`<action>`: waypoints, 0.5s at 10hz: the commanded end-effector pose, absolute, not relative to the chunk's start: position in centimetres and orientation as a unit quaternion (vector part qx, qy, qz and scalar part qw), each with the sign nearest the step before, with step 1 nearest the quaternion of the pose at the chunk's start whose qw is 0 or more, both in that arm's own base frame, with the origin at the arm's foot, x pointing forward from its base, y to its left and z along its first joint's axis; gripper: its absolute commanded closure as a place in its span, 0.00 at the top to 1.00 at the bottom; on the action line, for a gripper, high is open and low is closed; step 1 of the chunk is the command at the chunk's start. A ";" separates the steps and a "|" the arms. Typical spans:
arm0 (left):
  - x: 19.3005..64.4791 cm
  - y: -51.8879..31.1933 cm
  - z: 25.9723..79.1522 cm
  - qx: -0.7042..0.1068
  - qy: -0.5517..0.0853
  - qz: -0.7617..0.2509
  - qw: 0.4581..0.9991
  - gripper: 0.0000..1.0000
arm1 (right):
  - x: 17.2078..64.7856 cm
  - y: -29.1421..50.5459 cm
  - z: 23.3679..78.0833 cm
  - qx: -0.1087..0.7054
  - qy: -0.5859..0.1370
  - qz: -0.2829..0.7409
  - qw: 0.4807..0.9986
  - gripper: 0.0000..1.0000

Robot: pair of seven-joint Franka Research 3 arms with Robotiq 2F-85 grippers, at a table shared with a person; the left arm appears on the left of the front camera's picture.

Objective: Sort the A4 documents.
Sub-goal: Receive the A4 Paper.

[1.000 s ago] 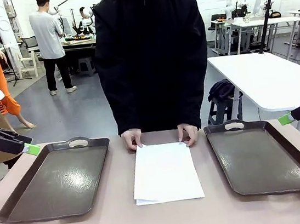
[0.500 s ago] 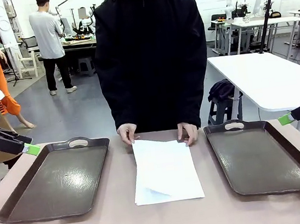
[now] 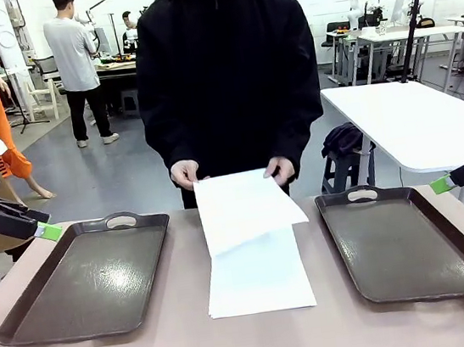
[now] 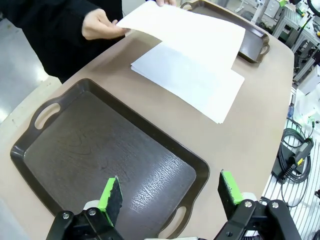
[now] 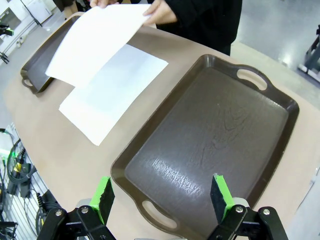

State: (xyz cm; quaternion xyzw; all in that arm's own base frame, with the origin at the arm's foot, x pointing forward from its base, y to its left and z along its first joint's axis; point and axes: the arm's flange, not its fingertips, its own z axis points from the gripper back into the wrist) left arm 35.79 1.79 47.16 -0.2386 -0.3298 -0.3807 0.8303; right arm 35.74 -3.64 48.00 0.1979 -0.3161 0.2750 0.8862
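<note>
paper sorting: top sheet up in the person's hands, both grippers spread wide
top sheet [image 3: 241, 208] is held up by its far edge, one hand [image 3: 185, 174] at one corner and the other hand [image 3: 280, 169] at the other, its near end drooping over the stack of sheets [image 3: 259, 283] that lies flat on the desk [image 3: 254, 342], right between the left tray [image 3: 84, 283] and the right tray [image 3: 408, 244]. left gripper [image 4: 170, 190] hangs above the left tray, fingers spread apart, pinching nothing. right gripper [image 5: 162, 192] hangs above the right tray, fingers spread as well, nothing between them.
</note>
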 end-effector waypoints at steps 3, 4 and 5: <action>35.9 2.0 47.1 -0.245 -0.338 -0.387 0.822 1.00 | 35.8 -3.7 47.9 0.204 -0.316 0.276 0.884 1.00; 35.9 2.0 47.1 -0.245 -0.338 -0.387 0.822 1.00 | 35.8 -3.7 47.9 0.204 -0.316 0.276 0.884 1.00; 35.9 2.0 47.1 -0.245 -0.338 -0.387 0.822 1.00 | 35.8 -3.7 47.9 0.204 -0.316 0.276 0.884 1.00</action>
